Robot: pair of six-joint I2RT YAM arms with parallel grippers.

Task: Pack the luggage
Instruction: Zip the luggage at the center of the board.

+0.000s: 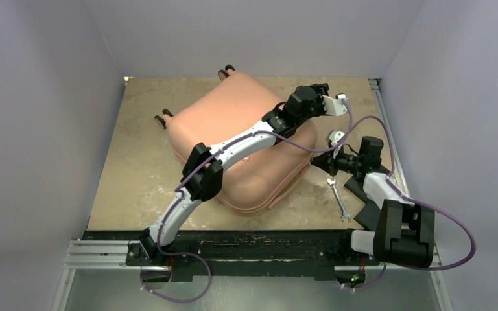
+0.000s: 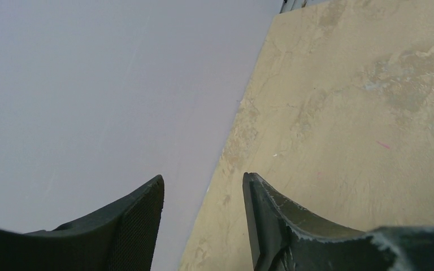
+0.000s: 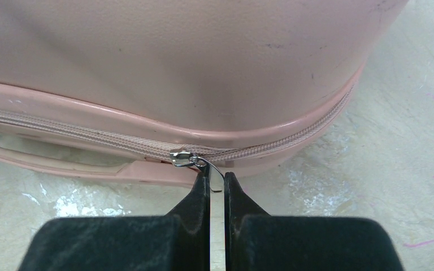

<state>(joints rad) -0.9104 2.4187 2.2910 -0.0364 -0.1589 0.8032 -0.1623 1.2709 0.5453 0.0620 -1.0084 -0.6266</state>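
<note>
Luggage (image 1: 240, 139) sits mid-frame, lid down. My right gripper (image 3: 216, 179), the nearer arm, is clamped on the wire ring (image 3: 219, 172) hanging off the zip slider (image 3: 182, 158) just above its tips. The zipper (image 3: 294, 138) runs left-right across frame, closed leftward. Left gripper (image 2: 203, 189) hangs open, empty, upper right.

We looked down from above and behind the arms over the whole bench (image 1: 136, 188). Our left wrist camera faced bare bench and wall (image 2: 90, 84). The right wrist camera sat close against the zipper (image 3: 182, 159) of the luggage (image 3: 203, 68), which the overhead view shared.
</note>
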